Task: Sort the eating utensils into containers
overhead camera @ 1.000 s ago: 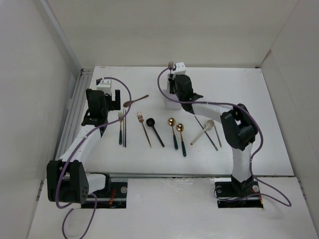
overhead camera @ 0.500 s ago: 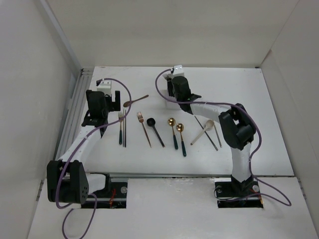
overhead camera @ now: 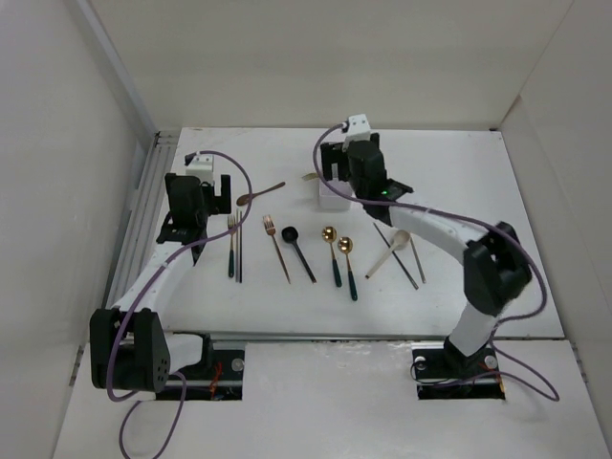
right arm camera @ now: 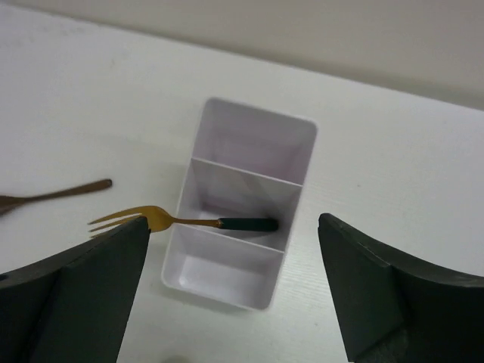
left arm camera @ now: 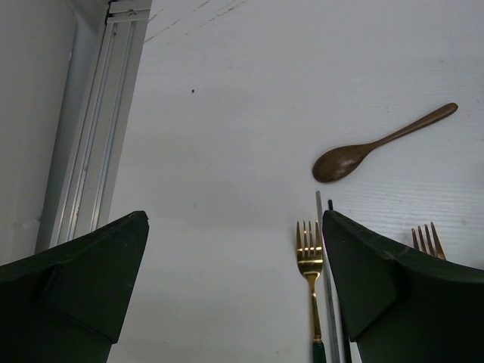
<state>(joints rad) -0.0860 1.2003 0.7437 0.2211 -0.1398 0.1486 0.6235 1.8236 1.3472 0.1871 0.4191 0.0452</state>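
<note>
The white three-compartment container stands below my right gripper, which is open and holds nothing. A gold fork lies loose in it: its dark handle rests in the middle compartment and its tines stick out over the left wall. From above, the container is just under the right gripper. My left gripper hangs open over bare table. A gold fork and thin chopsticks lie by its right finger. A brown wooden spoon lies beyond.
Cutlery lies in a row across the table: a copper fork, black spoon, two gold spoons, a pale wooden spoon and chopsticks. A metal rail runs along the left edge.
The right gripper opened and let go of the gold fork, which went from upright in its jaws to lying in the middle compartment. The right wrist shifted right. The left arm stayed still.
</note>
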